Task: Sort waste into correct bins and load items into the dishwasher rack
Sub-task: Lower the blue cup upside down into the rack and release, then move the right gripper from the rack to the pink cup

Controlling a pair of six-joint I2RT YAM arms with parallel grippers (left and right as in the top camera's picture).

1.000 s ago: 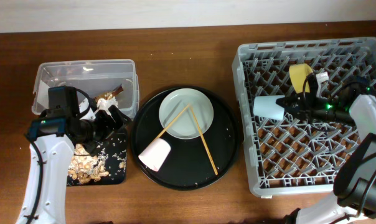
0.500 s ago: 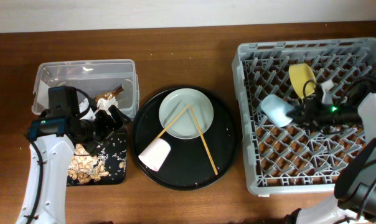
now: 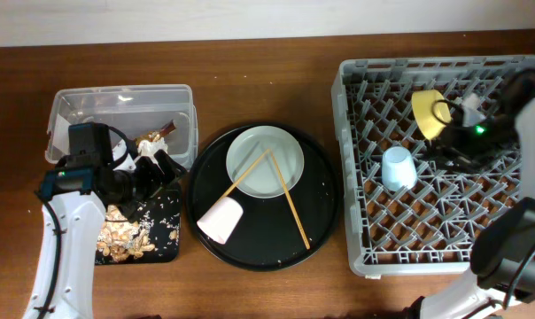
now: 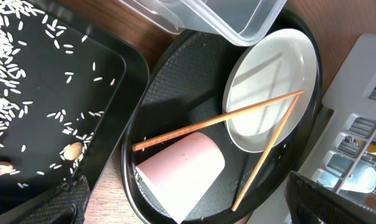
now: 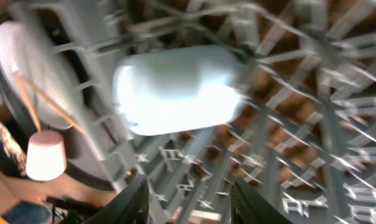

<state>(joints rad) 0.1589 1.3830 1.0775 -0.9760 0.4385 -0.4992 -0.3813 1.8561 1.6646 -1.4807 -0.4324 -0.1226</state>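
— Where did the light-blue cup (image 3: 399, 167) sit just then?

— In the grey dishwasher rack (image 3: 349, 204), on the lattice floor left of middle, near the yellow bowl (image 3: 428, 112) and touching neither gripper. From overhead it looked mouth-down. The right wrist view was too smeared to tell whether it stood square among the pegs or leaned.

— And the right gripper (image 5: 189, 186)?

— Jaws partly open, nothing between them. The cup lay beyond the fingertips, apart from them.

— So the placing looked done. How should the release go?

— My judgement: back off along the line of the fingers, then rise before swinging, so that no finger clips the cup or a peg (the bowl was close as well).

— The left gripper (image 3: 161, 168)?

— Wide and empty. It hung where the clear tub (image 3: 121, 89) met the shallow black tray (image 3: 166, 226), whose floor held food scraps (image 3: 121, 235) and loose rice.

— What was not yet loaded?

— Everything on the round black tray (image 3: 325, 213): the pink cup (image 3: 220, 219) on its side, and the pale plate (image 3: 285, 151) with the two chopsticks (image 3: 290, 204) crossed over it. The cup seemed the easier grab. The chopsticks, being thin, would call for a careful pinch.
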